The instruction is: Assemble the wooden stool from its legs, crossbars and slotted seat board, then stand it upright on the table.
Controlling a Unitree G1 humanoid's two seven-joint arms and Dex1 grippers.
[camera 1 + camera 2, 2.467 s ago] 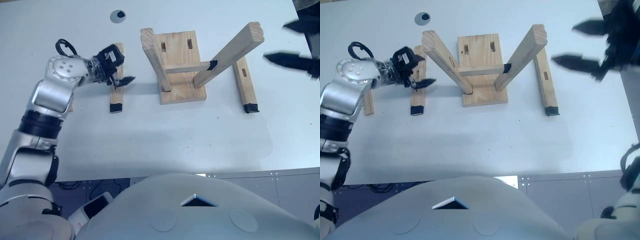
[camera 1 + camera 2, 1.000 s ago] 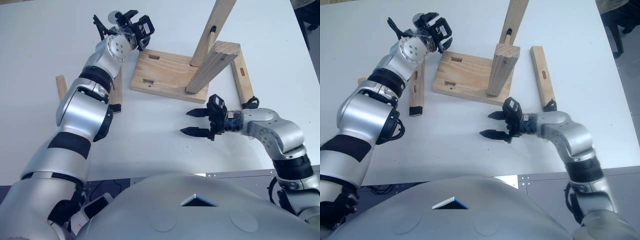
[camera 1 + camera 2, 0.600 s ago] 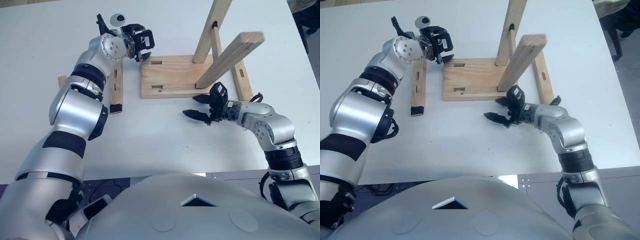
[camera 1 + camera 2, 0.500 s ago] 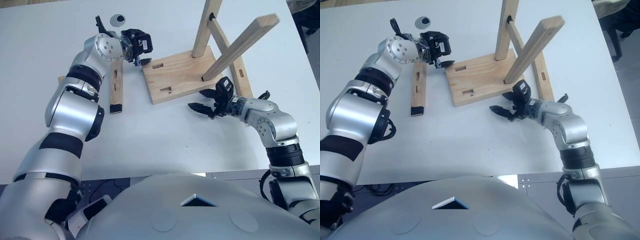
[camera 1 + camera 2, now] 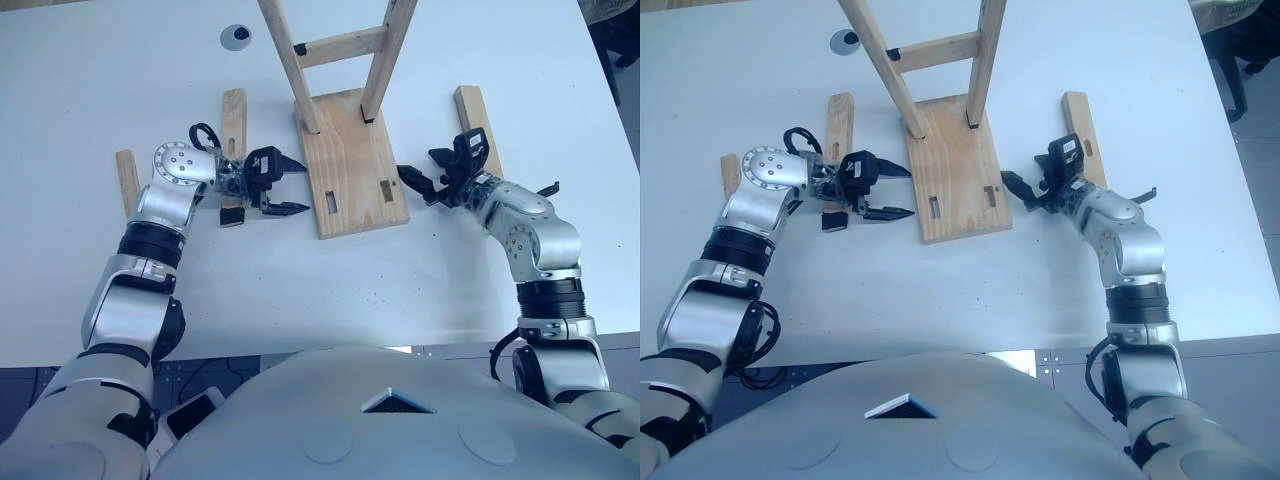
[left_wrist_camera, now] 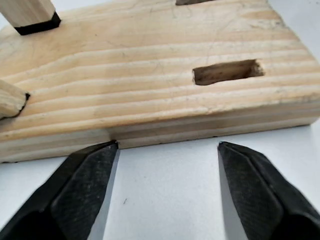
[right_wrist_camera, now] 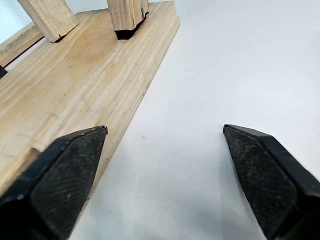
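The slotted seat board (image 5: 350, 160) lies flat mid-table. Two legs (image 5: 285, 55) stand in its far slots, joined by a crossbar (image 5: 342, 45). The two near slots (image 5: 331, 203) are bare. My left gripper (image 5: 285, 187) is open beside the board's left edge, one fingertip (image 6: 107, 150) close to the wood (image 6: 150, 75). On the other side my right gripper (image 5: 420, 172) is open next to the board's right edge (image 7: 85, 80). One loose leg (image 5: 233, 125) lies left of the board and another (image 5: 473, 115) right of it. A short crossbar (image 5: 127, 180) lies farther left.
A small black and grey disc (image 5: 236, 35) sits at the far left of the white table (image 5: 330, 290). The near half of the table in front of the board is bare.
The board with its two legs has turned, so the legs now stand at the far end. My left gripper came nearer along the board's left side; my right gripper shifted to its right edge.
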